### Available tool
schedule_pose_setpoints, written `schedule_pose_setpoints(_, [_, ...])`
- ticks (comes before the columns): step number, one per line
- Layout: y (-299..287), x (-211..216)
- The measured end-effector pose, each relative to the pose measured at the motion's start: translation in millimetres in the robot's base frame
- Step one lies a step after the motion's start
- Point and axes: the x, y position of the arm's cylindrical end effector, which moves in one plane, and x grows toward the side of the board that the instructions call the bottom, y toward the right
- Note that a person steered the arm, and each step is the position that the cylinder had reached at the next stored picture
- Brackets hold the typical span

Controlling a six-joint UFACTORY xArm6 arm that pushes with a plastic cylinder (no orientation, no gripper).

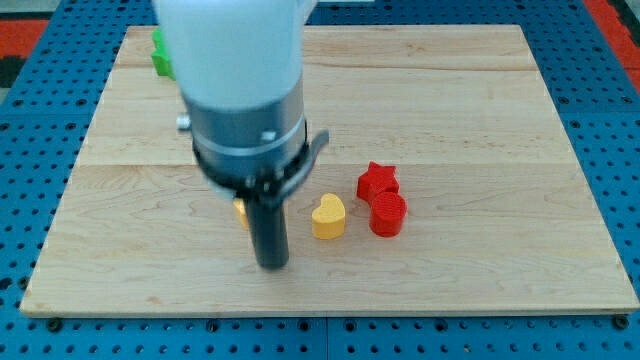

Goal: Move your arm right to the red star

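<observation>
The red star (377,180) lies on the wooden board (480,120), right of centre. A red round block (388,214) sits just below it, touching or nearly so. A yellow heart (328,216) lies left of the red round block. My tip (272,265) is at the end of the dark rod, left of and slightly below the yellow heart, well left of the red star. It touches no block that I can see.
A yellow block (241,210) is mostly hidden behind the rod. A green block (161,53) peeks out at the view's top left, partly hidden by the arm. A blue pegboard (620,150) surrounds the board.
</observation>
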Motion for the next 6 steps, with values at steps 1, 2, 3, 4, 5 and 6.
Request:
schedule_pose_setpoints(1, [80,11])
schedule_pose_setpoints(2, [155,-18])
schedule_pose_setpoints(3, [177,-46])
schedule_pose_setpoints(4, [158,-82])
schedule_pose_setpoints(5, [158,-137])
schedule_pose_setpoints(6, [92,-167])
